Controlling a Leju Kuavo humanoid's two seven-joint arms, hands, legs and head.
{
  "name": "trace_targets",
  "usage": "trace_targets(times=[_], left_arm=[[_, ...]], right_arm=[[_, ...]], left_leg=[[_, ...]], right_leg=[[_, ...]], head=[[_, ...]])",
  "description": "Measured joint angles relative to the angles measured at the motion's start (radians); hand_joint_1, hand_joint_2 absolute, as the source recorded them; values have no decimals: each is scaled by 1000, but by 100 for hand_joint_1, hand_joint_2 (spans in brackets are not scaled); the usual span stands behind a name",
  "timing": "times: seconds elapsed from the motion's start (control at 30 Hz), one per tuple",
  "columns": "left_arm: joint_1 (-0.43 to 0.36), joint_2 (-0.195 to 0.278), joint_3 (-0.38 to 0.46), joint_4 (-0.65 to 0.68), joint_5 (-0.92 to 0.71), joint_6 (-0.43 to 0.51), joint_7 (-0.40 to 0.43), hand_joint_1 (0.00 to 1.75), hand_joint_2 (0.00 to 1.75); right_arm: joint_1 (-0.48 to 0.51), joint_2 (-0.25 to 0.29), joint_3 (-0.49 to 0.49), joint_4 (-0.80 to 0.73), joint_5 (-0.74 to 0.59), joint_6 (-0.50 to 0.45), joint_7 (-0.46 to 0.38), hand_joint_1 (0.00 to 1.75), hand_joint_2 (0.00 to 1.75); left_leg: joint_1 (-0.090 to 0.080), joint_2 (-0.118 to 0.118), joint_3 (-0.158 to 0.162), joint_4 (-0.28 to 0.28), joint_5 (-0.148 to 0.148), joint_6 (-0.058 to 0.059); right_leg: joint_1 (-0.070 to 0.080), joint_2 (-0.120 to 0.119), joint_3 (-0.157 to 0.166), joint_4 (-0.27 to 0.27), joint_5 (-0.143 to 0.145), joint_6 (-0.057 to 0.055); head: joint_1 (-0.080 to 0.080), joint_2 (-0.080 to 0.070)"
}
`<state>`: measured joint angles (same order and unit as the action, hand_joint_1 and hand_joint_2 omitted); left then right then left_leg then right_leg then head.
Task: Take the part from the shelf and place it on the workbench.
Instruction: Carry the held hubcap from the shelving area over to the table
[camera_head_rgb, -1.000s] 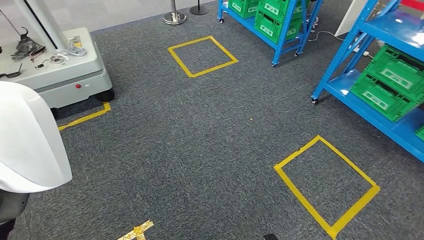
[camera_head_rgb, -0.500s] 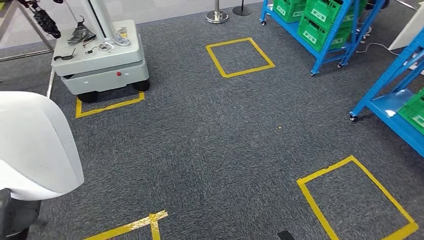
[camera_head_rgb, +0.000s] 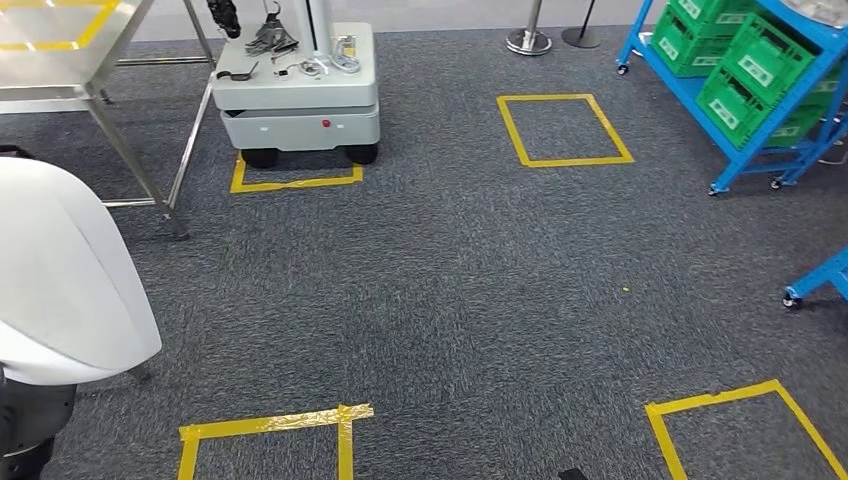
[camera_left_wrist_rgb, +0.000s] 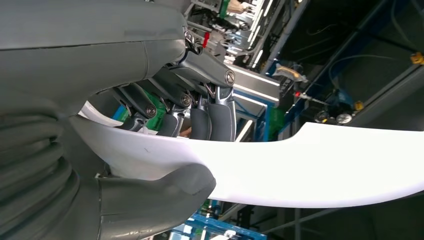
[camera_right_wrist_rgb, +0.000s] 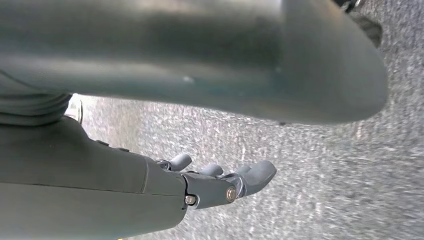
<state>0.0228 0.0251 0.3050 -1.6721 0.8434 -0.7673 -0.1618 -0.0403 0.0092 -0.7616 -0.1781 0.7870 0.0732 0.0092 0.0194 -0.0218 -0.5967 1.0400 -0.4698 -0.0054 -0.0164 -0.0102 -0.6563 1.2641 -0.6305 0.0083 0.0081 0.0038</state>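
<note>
left hand: clamped on the white part, dark fingers over one face, thick thumb under it; the part juts well out past the hand
part in head view: big white curved shell low on the robot's left side, carried above the carpet, not on the workbench yet
right hand: holds nothing, fingers loosely curled and slightly apart, hanging over carpet
workbench: metal table at far left of head view, legs standing on carpet, well apart from the part
cart: grey wheeled unit just beside the table, small metal bits on top
shelves: blue racks with green crates far right
step: judged mid-carry, walking toward the table
risk 1: grip sits near one end, long overhang, so the part could swing or slip out while stepping
risk 2: the jutting end could clip the table leg or the cart on approach
risk 3: the shell blocks part of the head view, so final placement is harder to judge
</note>
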Motion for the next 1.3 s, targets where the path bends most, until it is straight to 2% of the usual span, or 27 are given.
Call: trace_targets(times=[0.03,0.07,0.1,0.13,0.2,0.27,0.33,0.4,0.47,0.53,0.57,0.6,0.63,0.67,0.73,0.77,0.87,0.93,1.0,1.03,1.07,1.1,1.13,1.2,1.23,1.27,1.3], left_arm=[[-16,6,0,13,14,-2,6,175,175],[-35,12,-2,29,26,-1,14,175,175],[-57,20,-7,47,35,2,21,175,175],[-80,28,-13,63,37,6,25,175,175],[-122,45,-32,98,35,14,22,175,175],[-148,62,-43,129,28,17,12,175,175],[-154,81,-46,145,20,19,7,175,175],[-151,90,-45,142,14,27,18,175,175],[-143,87,-44,128,10,41,40,175,175],[-127,81,-44,112,8,52,60,175,175],[-119,80,-44,105,7,54,66,175,175],[-113,79,-44,100,7,56,71,175,175],[-110,78,-44,95,6,56,75,175,175],[-109,78,-43,91,6,56,78,175,175],[-112,78,-43,87,5,57,81,175,175],[-114,80,-43,87,6,57,81,175,175],[-115,90,-43,92,12,57,73,175,175],[-114,96,-43,93,18,56,63,175,175],[-111,97,-43,92,21,54,56,175,175],[-109,97,-43,92,22,54,54,175,175],[-107,98,-43,92,24,56,51,175,175],[-106,103,-43,92,28,58,48,175,175],[-106,110,-43,93,35,60,45,175,175],[-115,130,-43,101,53,62,35,175,175],[-122,141,-43,108,62,62,30,175,175],[-130,151,-43,115,69,61,25,175,175],[-136,161,-44,122,75,60,21,175,175]], right_arm=[[2,0,-2,0,-7,3,-4,0,0],[3,2,-5,0,-14,4,-8,0,0],[3,3,-9,0,-22,4,-12,0,0],[2,6,-13,0,-27,5,-14,0,0],[-2,13,-19,0,-32,7,-21,0,0],[-8,23,-23,0,-27,10,-34,0,0],[-12,38,-24,0,-18,11,-51,0,0],[-13,51,-25,0,-3,11,-56,0,0],[-12,59,-25,0,9,11,-47,0,0],[-9,64,-25,1,15,11,-36,0,0],[-9,67,-25,1,16,11,-34,0,0],[-9,69,-25,1,17,11,-31,0,0],[-9,71,-25,1,17,11,-28,0,0],[-10,73,-25,1,15,11,-24,0,0],[-12,76,-26,1,0,11,-13,0,0],[-12,76,-28,1,-10,11,-8,0,0],[-15,78,-41,1,-36,11,4,0,0],[-15,82,-47,1,-32,11,6,0,0],[-12,86,-48,1,-19,12,3,0,0],[-9,87,-49,1,-18,12,0,0,0],[-6,89,-49,1,-20,12,-5,0,0],[-5,90,-50,1,-25,12,-11,0,0],[-5,92,-51,1,-28,12,-16,0,0],[-6,95,-52,1,-23,12,-22,0,0],[-6,96,-53,1,-16,12,-22,0,0],[-7,98,-52,1,-10,12,-23,0,0],[-8,100,-52,2,-6,12,-23,0,0]], left_leg=[[-3,-16,-1,0,1,3],[-5,-33,-1,0,1,4],[-7,-50,-1,1,2,5],[-7,-66,0,1,3,4],[-8,-93,-2,1,6,-1],[-6,-113,-6,-2,11,-13],[-3,-121,-12,-6,14,-25],[-8,-70,-28,22,-8,-32],[-12,-5,-72,122,-68,-37],[-10,13,-124,236,-119,-43],[-10,15,-132,258,-121,-45],[-9,19,-122,244,-105,-47],[-9,28,-91,190,-75,-48],[-9,49,-51,116,-46,-48],[-13,83,10,8,-11,-38],[-15,88,19,-10,-8,-31],[-14,54,16,-14,-2,-13],[-8,32,18,-19,4,-2],[-6,8,12,-19,8,4],[-6,-6,9,-17,9,5],[-6,-21,7,-16,9,5],[-6,-36,6,-14,10,4],[-5,-51,5,-12,10,3],[-4,-79,3,-7,10,-5],[-3,-93,-1,-6,11,-12],[-3,-106,-5,-6,14,-19],[-1,-119,-8,-8,18,-28]], right_leg=[[4,6,-29,45,-4,-5],[8,10,-42,53,11,-11],[12,16,-36,22,43,-18],[15,26,-11,-44,84,-25],[19,66,43,-172,137,-34],[23,84,63,-220,146,-35],[23,62,68,-229,152,-40],[20,38,77,-243,159,-53],[20,10,80,-250,161,-62],[21,-20,79,-250,159,-64],[21,-35,79,-249,157,-64],[21,-50,79,-248,156,-63],[20,-64,79,-245,153,-60],[20,-78,80,-241,150,-57],[23,-102,81,-233,142,-47],[25,-112,82,-231,140,-42],[24,-133,87,-229,134,-27],[18,-76,69,-179,99,-14],[13,-8,13,-52,32,-6],[12,2,-18,11,7,-5],[11,5,-38,50,-1,-5],[10,7,-39,50,12,-6],[9,13,-19,7,43,-8],[4,53,47,-132,106,-11],[1,74,72,-186,123,-12],[1,88,83,-213,127,-14],[3,89,85,-219,123,-17]], head=[[0,0],[0,0],[0,0],[0,0],[0,0],[0,0],[0,0],[-2,0],[-4,0],[-5,0],[-5,0],[-5,0],[-5,0],[-5,0],[-5,0],[-5,0],[-4,0],[-3,0],[0,0],[1,0],[1,0],[1,0],[1,0],[1,0],[0,0],[0,0],[0,0]])
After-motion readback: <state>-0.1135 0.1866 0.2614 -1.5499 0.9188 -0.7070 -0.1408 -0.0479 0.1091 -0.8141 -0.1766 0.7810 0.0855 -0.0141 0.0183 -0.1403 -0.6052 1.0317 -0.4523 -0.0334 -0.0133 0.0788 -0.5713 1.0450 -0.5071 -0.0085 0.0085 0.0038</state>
